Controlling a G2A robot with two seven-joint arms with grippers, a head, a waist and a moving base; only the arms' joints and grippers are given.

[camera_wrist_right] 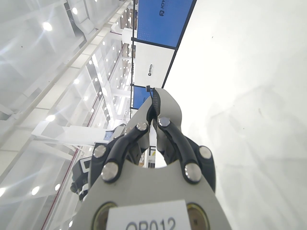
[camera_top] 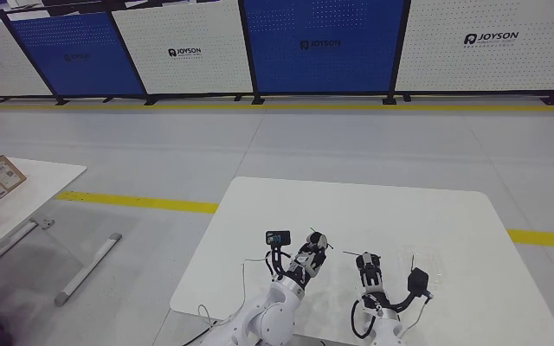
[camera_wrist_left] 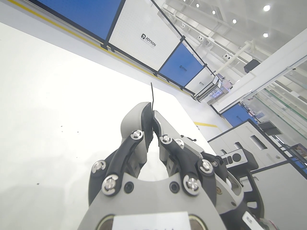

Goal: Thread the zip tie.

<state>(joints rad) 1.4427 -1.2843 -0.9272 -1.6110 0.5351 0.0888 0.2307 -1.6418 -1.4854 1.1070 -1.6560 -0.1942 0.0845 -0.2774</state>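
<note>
Pinching grippers, two, closed: left gripper (camera_wrist_left: 152, 111) on one zip tie tail (camera_wrist_left: 152, 94), right gripper (camera_wrist_right: 153, 100) on one zip tie head (camera_wrist_right: 148, 88).

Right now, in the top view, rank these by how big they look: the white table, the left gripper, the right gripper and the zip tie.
1. The white table.
2. The left gripper and right gripper look alike, so they are unranked.
3. The zip tie, a thin dark strand, is by far the smallest.

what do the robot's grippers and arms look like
The left gripper and right gripper match: curved grey jaws with black ribbed pads, black links on silver pins, a white label at the base. The arms are white with black cables.
</note>
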